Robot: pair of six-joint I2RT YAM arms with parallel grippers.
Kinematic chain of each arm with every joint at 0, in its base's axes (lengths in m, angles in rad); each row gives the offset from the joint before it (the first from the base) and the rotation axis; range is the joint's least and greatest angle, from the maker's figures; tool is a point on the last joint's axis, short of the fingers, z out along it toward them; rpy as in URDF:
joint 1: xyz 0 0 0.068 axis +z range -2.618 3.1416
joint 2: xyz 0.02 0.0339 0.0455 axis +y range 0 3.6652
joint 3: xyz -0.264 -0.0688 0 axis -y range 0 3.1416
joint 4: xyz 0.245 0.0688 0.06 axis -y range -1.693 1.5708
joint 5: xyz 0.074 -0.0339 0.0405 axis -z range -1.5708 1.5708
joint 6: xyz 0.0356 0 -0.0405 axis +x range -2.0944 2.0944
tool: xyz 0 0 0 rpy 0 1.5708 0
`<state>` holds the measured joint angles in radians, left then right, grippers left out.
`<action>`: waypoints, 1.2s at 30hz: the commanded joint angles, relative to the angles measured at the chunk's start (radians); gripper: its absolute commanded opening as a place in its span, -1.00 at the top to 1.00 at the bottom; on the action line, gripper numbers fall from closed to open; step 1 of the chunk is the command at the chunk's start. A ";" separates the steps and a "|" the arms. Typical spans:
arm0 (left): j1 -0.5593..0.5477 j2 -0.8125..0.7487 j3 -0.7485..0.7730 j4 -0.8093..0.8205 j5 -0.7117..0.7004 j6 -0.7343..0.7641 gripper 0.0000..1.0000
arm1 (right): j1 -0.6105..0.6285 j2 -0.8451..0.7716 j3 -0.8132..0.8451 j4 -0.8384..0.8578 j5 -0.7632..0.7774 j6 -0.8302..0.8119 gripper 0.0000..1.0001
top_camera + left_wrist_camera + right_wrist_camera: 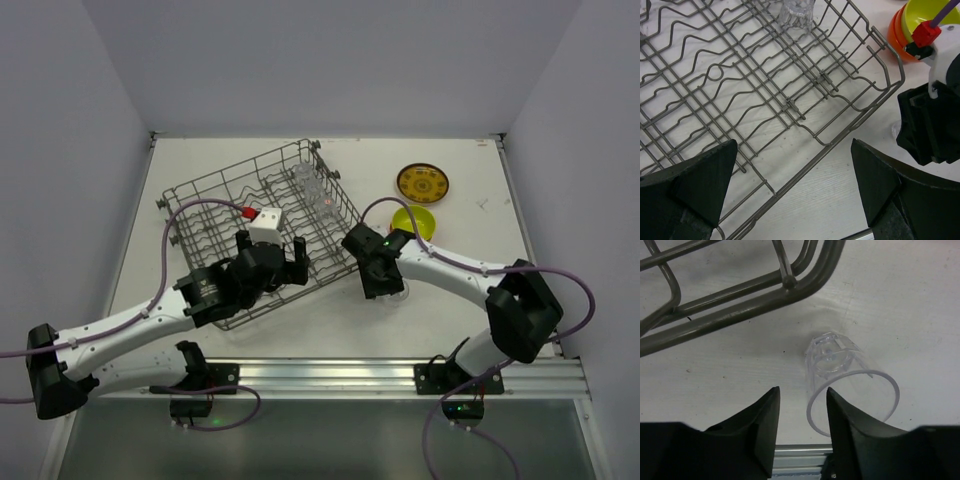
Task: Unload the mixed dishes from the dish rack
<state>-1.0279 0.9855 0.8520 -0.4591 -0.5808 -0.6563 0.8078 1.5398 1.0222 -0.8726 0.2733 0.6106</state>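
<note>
Over the dish rack's near corner my left gripper hangs spread wide, holding nothing, only bare wires below it. A racked glass stands at the rack's far side, the only kind of dish I see inside.

Just right of the rack's right corner, on the worktop, a clear cup stands mouth up, I think, though it may be slightly tilted. My right gripper sits low over it, parted a little. The cup's near wall is in the gap and neither pad seems to press on it. This looks like the end of a set-down.

To finish well I should widen, then rise straight up so no finger drags the rim and tips the cup. The rack's rim wire is close beside the cup, so no sideways swing that way.

Further right of the rack, a lime-yellow bowl sits nested in an orange bowl. A patterned plate lies beyond them. All are apart from the cup.
</note>
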 commanded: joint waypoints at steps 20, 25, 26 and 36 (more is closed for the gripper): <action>0.233 0.742 0.536 0.166 0.118 0.255 -0.98 | 0.005 -1.027 -0.281 0.239 -0.068 0.035 -0.98; 0.270 0.889 0.621 0.215 0.125 0.339 -0.73 | 0.005 -1.070 -0.304 0.235 -0.132 0.026 -0.98; 0.276 0.898 0.624 0.224 0.125 0.349 -0.72 | 0.004 -1.070 -0.304 0.230 -0.140 0.020 -0.98; 0.342 1.021 0.674 0.287 0.286 0.376 -0.49 | 0.005 -1.070 -0.324 0.221 -0.164 -0.003 -0.98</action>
<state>-0.7048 1.9713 1.4654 -0.2253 -0.3725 -0.3122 0.8108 0.4751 0.7071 -0.6884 0.1364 0.6186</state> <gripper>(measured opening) 0.751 0.988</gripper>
